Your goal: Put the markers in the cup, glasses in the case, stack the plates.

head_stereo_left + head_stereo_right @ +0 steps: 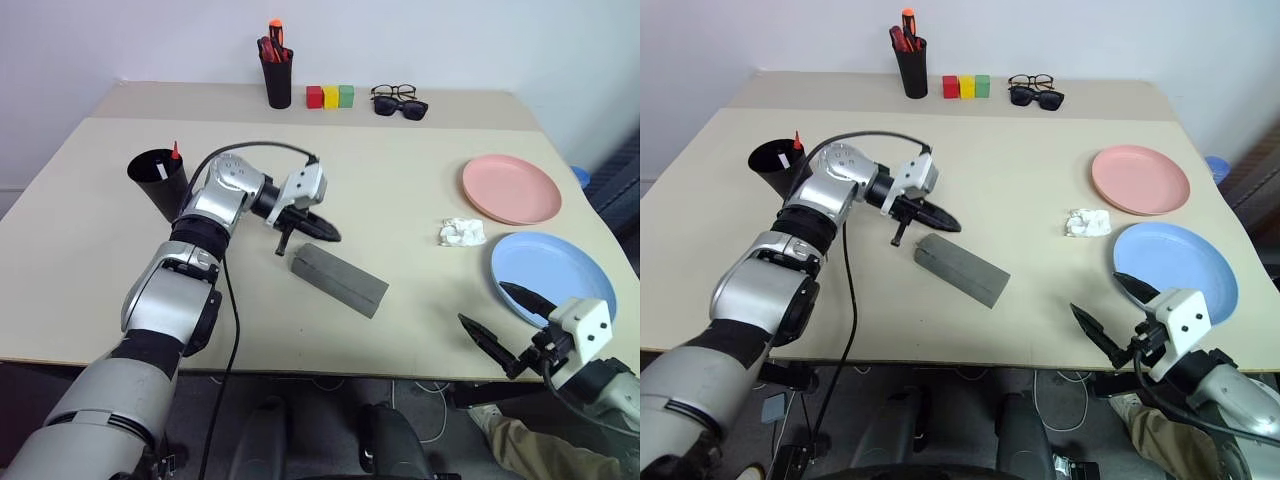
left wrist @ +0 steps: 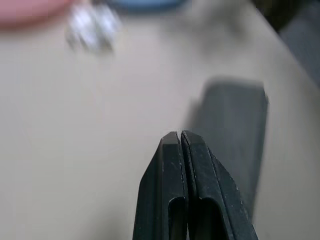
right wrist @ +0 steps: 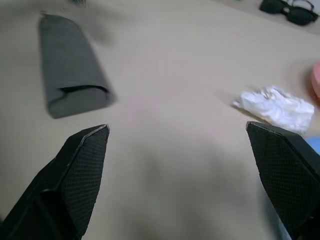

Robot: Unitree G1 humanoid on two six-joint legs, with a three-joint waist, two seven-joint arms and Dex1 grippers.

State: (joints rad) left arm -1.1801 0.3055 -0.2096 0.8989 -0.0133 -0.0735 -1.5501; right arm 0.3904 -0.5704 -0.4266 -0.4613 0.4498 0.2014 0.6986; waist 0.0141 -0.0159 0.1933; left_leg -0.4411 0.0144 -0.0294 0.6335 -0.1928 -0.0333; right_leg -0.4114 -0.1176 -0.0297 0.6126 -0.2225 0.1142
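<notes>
Near the bench's left edge the cup already holds two markers. The left claw, pressed together and empty, hovers beside the one closed case. Two plates, pink and blue, lie unstacked by the right edge, where the right claw hangs spread.

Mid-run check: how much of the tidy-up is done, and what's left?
Looks done: markers stand in the cup; the case lies closed. The glasses lie outside it. In hand: nothing; left gripper shut above the case, right gripper open near the blue plate. Left: stacking it with the pink plate.
</notes>
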